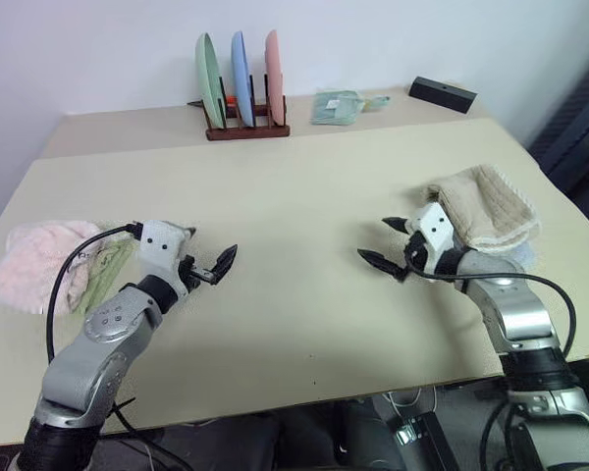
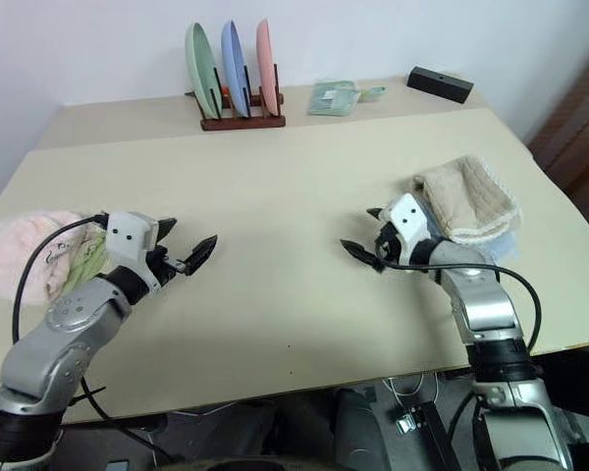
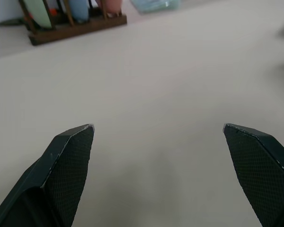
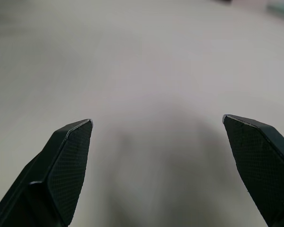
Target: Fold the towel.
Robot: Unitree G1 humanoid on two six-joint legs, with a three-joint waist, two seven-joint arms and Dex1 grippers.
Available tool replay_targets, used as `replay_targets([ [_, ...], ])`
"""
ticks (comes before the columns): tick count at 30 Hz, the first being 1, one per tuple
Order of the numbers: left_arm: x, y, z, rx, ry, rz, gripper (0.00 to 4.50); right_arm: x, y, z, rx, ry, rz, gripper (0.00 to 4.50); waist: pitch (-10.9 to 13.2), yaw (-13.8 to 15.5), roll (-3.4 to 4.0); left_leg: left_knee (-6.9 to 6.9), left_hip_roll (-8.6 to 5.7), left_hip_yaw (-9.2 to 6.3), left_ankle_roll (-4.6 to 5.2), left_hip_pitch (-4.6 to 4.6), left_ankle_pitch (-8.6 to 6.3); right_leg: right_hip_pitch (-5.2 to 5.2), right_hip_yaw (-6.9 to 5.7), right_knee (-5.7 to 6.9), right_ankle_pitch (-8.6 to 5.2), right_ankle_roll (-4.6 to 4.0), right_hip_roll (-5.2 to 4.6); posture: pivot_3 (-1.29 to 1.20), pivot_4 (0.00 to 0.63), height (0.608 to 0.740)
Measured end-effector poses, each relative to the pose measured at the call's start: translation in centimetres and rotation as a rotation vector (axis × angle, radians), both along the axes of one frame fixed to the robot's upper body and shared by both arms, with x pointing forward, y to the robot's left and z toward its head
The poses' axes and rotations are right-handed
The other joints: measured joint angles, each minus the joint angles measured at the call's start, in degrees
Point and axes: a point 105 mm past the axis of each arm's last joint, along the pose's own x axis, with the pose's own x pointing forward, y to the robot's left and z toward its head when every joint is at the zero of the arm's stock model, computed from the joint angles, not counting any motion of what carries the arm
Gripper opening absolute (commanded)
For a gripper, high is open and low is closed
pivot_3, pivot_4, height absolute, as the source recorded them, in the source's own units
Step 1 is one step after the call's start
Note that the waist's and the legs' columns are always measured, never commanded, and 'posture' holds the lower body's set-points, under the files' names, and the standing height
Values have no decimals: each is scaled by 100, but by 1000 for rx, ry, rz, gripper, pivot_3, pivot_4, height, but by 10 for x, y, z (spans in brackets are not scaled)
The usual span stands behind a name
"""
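Note:
The towel [image 1: 34, 265], pale pink terry cloth, lies bunched in a heap at the table's far left edge. My left gripper [image 1: 208, 253] hovers over bare tabletop a short way to the right of it, open and holding nothing; in its wrist view the black fingers [image 3: 68, 161] stand wide apart above the table. My right gripper [image 1: 378, 240] is over the right half of the table, pointing inward, also open and holding nothing, with its fingers [image 4: 66, 161] spread wide.
A light green towel [image 1: 103, 275] lies against the pink one's right side. A folded beige towel [image 1: 486, 211] rests just behind my right gripper. At the back stand a wooden rack [image 1: 243, 128] with three plates, a pale packet [image 1: 336, 106] and a black box [image 1: 442, 93].

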Motion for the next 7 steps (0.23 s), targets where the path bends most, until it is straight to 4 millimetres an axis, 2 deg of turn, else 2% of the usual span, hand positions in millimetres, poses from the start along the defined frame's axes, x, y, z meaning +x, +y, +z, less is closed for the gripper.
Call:
replay_targets([
  [7, 1, -5, -19, 2, 27, -18, 4473, -8, -5, 7, 3, -23, -23, 4500, 0, 59, 1, 8, -1, -1, 1, -2, 0, 5, -2, 0, 1, 1, -3, 0, 150, 740],
])
